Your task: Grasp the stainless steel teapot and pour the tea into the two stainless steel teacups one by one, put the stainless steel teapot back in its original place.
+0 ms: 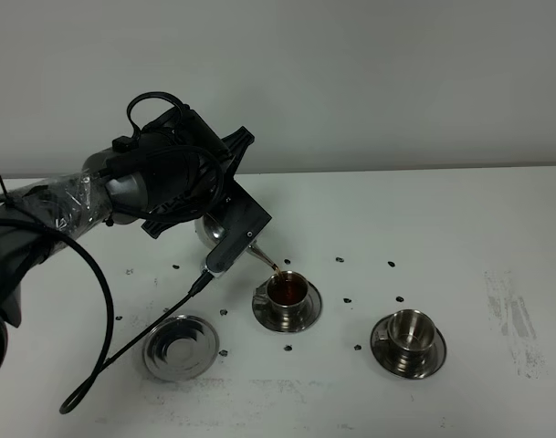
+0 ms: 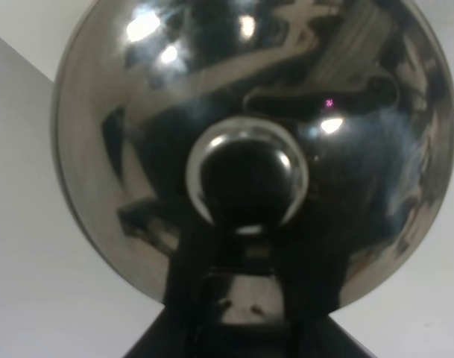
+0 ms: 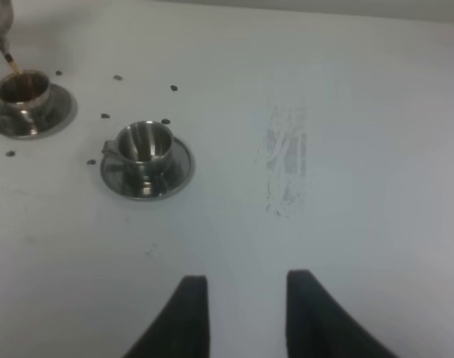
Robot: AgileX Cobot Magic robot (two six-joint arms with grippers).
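Status: pour 1 of 2 in progress.

- Your left hand (image 2: 249, 298) is clamped on the stainless steel teapot (image 1: 204, 233). The pot is held off the worktop (image 1: 460, 219) and tilted, with its spout (image 1: 262, 258) just above the first teacup (image 1: 287, 292).
- First teacup holds brown tea, approx. near full; judge the stop point soon.
- Second teacup (image 1: 408, 333) is empty on its saucer, to the right.
- Bare saucer (image 1: 180, 345), front left, is the pot's return spot.
- Left to do: finish cup 1, pour cup 2, set pot back.

View notes:

- Ext. high cam shows the whole layout, but the arm hides most of the pot.
- Left wrist cam shows only lid and knob, no cups.
- Right wrist cam shows the right hand (image 3: 245, 321) with fingers apart, holding nothing, clear of both cups. It also shows the thin tea stream, and cup 2's inside as dry.
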